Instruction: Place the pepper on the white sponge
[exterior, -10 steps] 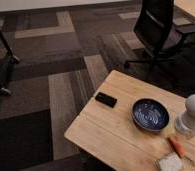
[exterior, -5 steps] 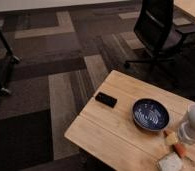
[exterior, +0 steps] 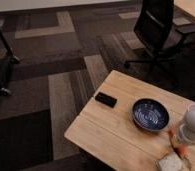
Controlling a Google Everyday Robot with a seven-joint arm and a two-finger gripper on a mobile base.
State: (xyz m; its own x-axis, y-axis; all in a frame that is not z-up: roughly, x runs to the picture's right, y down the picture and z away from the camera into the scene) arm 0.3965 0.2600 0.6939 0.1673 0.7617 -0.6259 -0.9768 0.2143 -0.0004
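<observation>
**Arm down over the pepper at the worktop's right end**

On the far left, dark legs of some stand (exterior: 3, 50) rise from a carpeted floor (exterior: 56, 60) laid in grey, tan and dark panels. The wooden worktop (exterior: 111, 130) fills the lower right of the camera view, its near corner pointing down and left.

Nearest that left side lies a small black rectangular device (exterior: 106, 99), flat on the wood and well apart from everything else. To its right sits a dark blue bowl (exterior: 150, 114) with a pale ringed pattern inside, upright.

Behind the worktop, toward the upper right, stands a black office chair (exterior: 156, 30) on a star base, with a second wooden surface (exterior: 193, 7) showing at the top right corner.

Further right of the bowl, the pale, rounded body of the arm comes down to the worktop's right edge, hiding the gripper (exterior: 181, 142) below it. The jaws are closing but still a little apart, well above the wood; the arm covers any contact with the pepper (exterior: 177, 146), so whether they hold it cannot be told for sure. Only a short orange-red stretch of the pepper shows, just beside the bowl's lower right rim and under the arm.

Just below and right of that, at the bottom edge, lies the white sponge (exterior: 170, 163), mottled and greyish, flat on the wood, very near the pepper's lower end.
</observation>
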